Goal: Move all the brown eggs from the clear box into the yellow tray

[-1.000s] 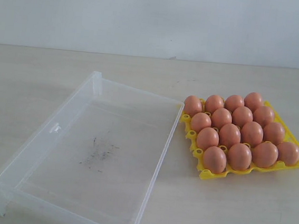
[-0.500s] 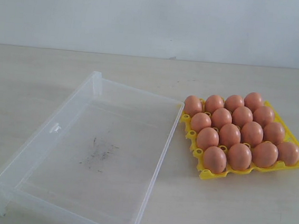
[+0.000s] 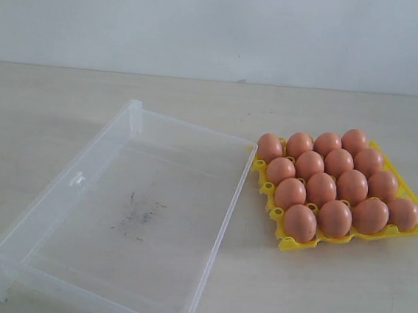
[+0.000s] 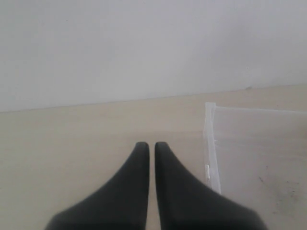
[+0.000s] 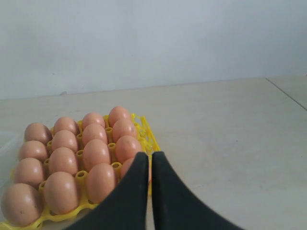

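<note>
Several brown eggs (image 3: 321,188) fill the cups of the yellow tray (image 3: 287,243) at the right of the exterior view. To its left lies the clear box (image 3: 228,203), with no egg in it and only dark scuffs on its floor. Neither arm shows in the exterior view. In the left wrist view my left gripper (image 4: 151,145) is shut on nothing above bare table, with a corner of the clear box (image 4: 209,139) off to one side. In the right wrist view my right gripper (image 5: 149,155) is shut on nothing beside the yellow tray (image 5: 149,139) and its brown eggs (image 5: 96,152).
The box and the tray rest on a pale wooden table (image 3: 328,301). A plain white wall (image 3: 222,24) rises behind its far edge.
</note>
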`<state>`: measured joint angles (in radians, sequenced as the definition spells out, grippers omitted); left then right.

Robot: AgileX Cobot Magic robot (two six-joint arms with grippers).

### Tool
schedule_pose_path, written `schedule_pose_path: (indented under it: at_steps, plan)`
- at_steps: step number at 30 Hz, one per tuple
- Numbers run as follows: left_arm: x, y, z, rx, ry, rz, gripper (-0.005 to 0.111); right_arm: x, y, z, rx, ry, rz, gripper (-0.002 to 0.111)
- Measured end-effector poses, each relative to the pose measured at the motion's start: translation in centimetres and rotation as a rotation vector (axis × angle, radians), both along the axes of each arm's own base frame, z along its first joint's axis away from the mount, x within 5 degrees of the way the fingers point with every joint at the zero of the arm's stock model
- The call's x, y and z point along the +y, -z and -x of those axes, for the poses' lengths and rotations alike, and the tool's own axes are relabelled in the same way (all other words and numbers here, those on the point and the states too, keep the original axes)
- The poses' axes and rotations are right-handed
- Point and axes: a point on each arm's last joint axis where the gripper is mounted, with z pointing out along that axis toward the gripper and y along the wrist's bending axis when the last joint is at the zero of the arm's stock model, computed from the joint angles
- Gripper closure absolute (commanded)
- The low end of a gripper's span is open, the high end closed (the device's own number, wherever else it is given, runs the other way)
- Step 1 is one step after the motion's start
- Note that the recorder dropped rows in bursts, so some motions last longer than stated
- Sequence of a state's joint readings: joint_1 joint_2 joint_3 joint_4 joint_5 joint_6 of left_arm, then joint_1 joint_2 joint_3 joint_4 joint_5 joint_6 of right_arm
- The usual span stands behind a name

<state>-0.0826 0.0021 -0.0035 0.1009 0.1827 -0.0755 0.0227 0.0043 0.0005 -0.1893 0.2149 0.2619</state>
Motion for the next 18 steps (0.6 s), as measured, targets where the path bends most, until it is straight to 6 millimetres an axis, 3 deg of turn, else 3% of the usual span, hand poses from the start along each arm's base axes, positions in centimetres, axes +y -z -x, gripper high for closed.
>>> schedule_pose_path:
  at_steps: [3,9,18]
  plan:
    - [0.2,0.1,0.0,0.014,-0.031,0.0,0.103,0.0,0.0,0.0,0.0,0.0,0.0,0.108]
    - [1.3,0.5,0.1,0.049,-0.253,0.081,0.103,0.0,0.0,0.0,0.0,0.0,0.0,0.108]
    - [1.3,0.6,0.2,0.065,-0.267,0.124,0.103,0.0,0.0,0.0,0.0,0.0,0.0,0.108]
